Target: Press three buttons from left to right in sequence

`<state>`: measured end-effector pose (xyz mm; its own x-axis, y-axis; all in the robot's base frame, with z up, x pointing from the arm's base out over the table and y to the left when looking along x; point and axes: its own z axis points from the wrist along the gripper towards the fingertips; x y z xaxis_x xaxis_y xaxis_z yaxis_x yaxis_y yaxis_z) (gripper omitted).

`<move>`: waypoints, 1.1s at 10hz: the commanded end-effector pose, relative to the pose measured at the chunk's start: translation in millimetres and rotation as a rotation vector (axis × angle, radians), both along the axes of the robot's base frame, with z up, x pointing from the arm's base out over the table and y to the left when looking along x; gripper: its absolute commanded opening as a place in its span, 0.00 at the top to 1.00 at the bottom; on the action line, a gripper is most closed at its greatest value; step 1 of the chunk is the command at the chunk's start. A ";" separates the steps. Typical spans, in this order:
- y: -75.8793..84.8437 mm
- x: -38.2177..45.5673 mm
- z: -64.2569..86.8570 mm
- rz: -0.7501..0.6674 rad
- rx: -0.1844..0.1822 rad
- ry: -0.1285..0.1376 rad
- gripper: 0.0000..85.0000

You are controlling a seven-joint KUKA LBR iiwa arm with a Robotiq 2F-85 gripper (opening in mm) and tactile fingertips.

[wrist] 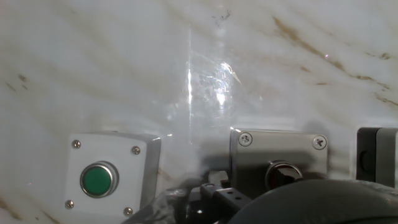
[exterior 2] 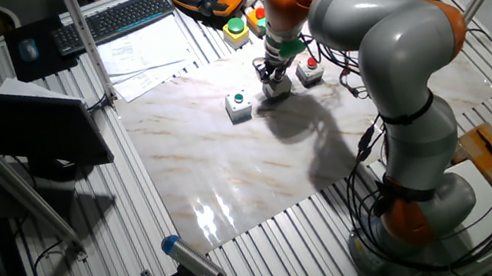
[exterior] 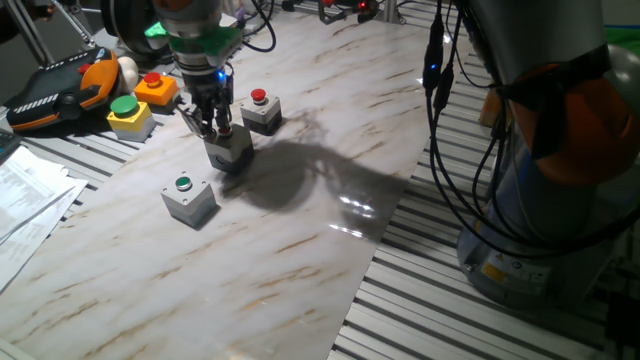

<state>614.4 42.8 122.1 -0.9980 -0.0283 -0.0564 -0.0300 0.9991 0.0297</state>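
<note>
Three light-grey button boxes stand in a row on the marble board. The left box [exterior: 188, 200] has a green button [wrist: 98, 179]. The far right box [exterior: 262, 112] has a red button [exterior: 259, 96]. My gripper [exterior: 213, 128] is above the middle box [exterior: 231, 150], and it partly hides the button there. In the hand view the middle box [wrist: 280, 152] shows with its button [wrist: 281, 173] half hidden behind my dark gripper body. The other fixed view shows the gripper [exterior 2: 274, 76] above the middle box [exterior 2: 276, 90]. No view shows the fingertips clearly.
A yellow box with a big green button [exterior: 130, 116] and an orange box with a red button [exterior: 155, 89] stand off the board at the far left, beside a teach pendant [exterior: 60, 90]. Papers [exterior: 25, 195] lie at the left. The arm's base [exterior: 545, 180] stands at the right.
</note>
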 end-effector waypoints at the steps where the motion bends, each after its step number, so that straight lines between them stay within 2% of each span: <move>1: -0.3 0.1 -0.5 -0.003 0.004 0.000 0.47; 11: -3.8 0.0 -7.4 -0.007 0.014 -0.010 0.47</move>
